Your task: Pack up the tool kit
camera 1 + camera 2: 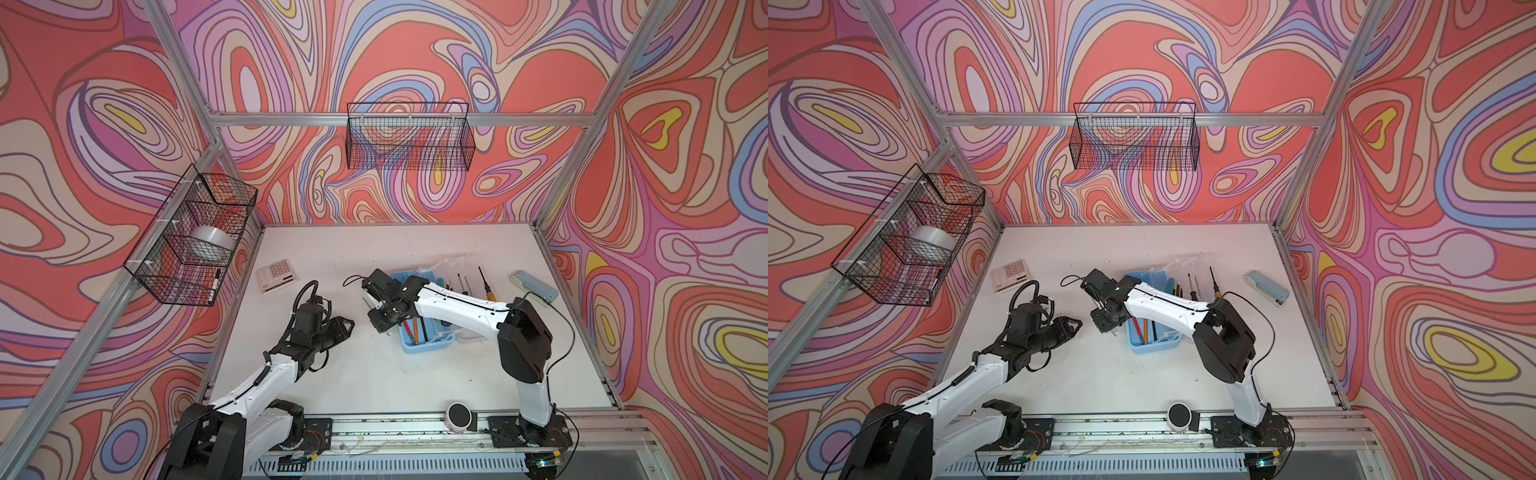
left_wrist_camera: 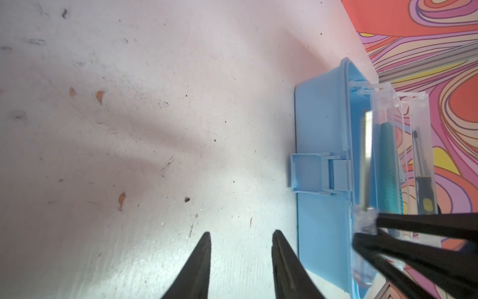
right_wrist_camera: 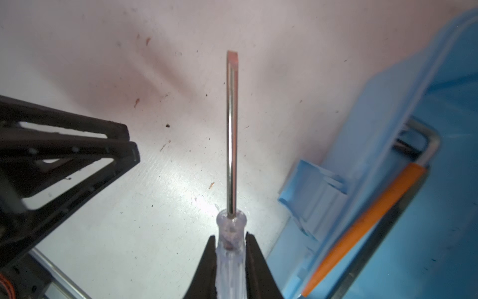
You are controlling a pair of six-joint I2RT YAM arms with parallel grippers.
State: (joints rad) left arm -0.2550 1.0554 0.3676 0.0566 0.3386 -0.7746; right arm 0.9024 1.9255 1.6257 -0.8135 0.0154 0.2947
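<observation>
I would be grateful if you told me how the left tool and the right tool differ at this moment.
The left tool has its jaws apart; the right tool has them closed. The left tool holds nothing, while the right tool grips a clear-handled screwdriver by its handle, shaft sticking out ahead. Both are black and sit over the table, on the latch side of the light-blue case.

Two wire baskets [image 1: 409, 158] [image 1: 166, 286]: one at twelve o'clock, one at nine. One tape roll [image 1: 210, 244], one marker [image 1: 215, 286]. One calculator [image 1: 277, 275] at ten o'clock, one stapler [image 1: 534, 286] at two. One blue case [image 1: 428, 347]. One clear-handled screwdriver [image 3: 231, 129]; at least three more screwdrivers [image 1: 485, 293] beside the case.
</observation>
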